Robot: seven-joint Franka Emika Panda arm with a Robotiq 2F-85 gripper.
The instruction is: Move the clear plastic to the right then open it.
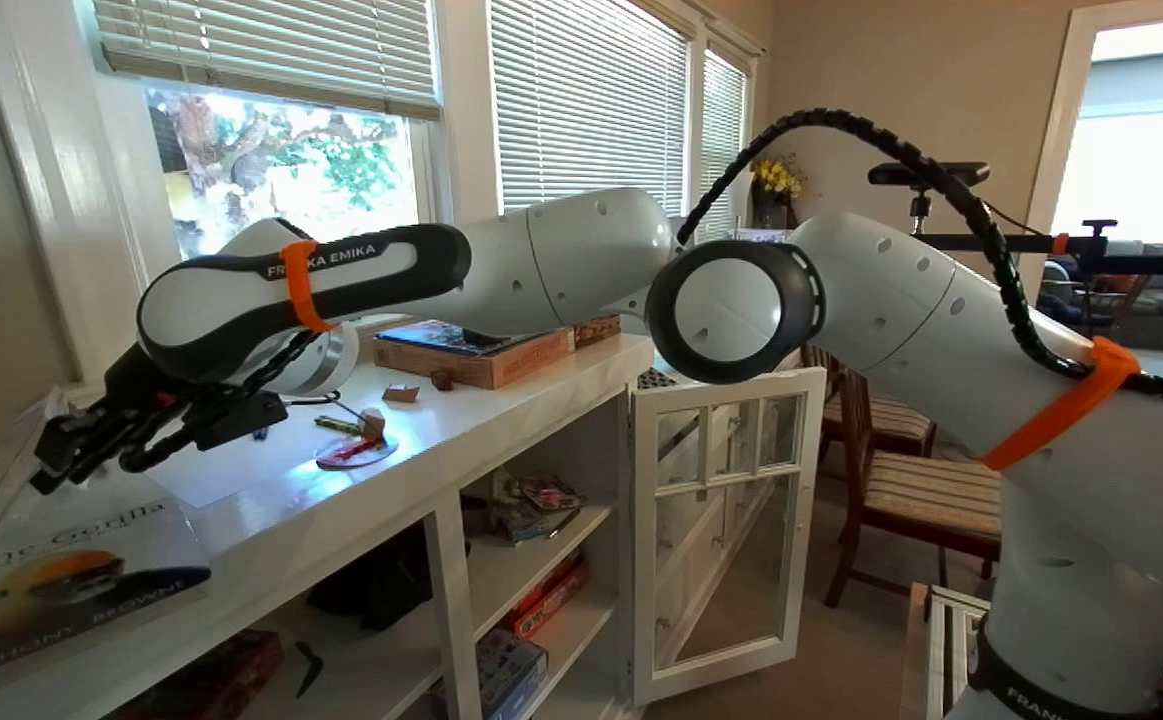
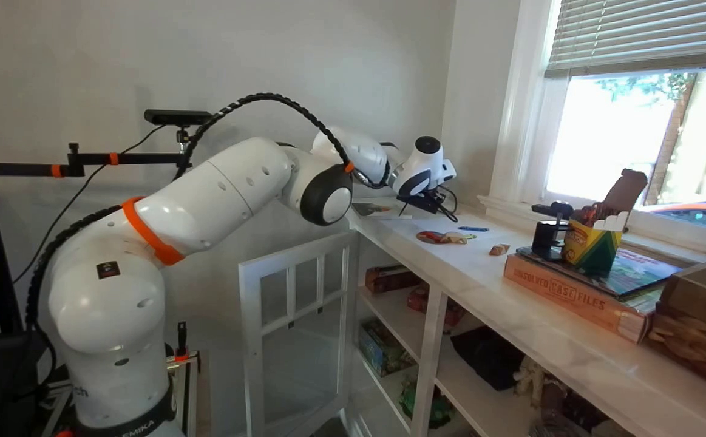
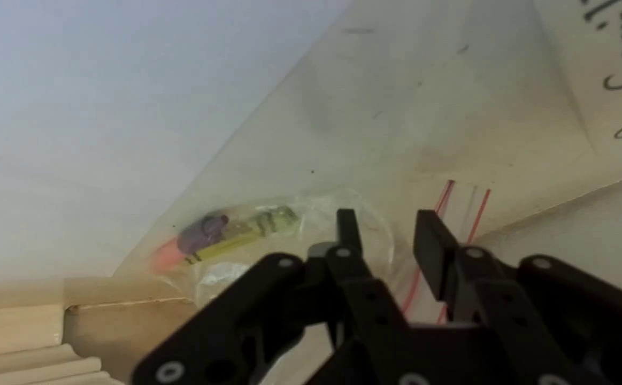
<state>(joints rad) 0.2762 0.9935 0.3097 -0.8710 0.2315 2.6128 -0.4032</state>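
Note:
The clear plastic is a see-through zip bag with red zip lines and crayons inside, in purple, yellow-green and orange-pink. In the wrist view it lies under and around my gripper. The fingers are apart; the zip lines show behind and between them. The gripper's own parts hide some of the bag. In an exterior view, faint clear film stands up beside my gripper, low over the counter's far-left end. My gripper also shows in an exterior view, where I cannot make out the bag.
A book lies near the gripper at the counter's edge. A white sheet bears a round red item and crayons. Brown pieces and a flat game box stand farther along. A cabinet door hangs open.

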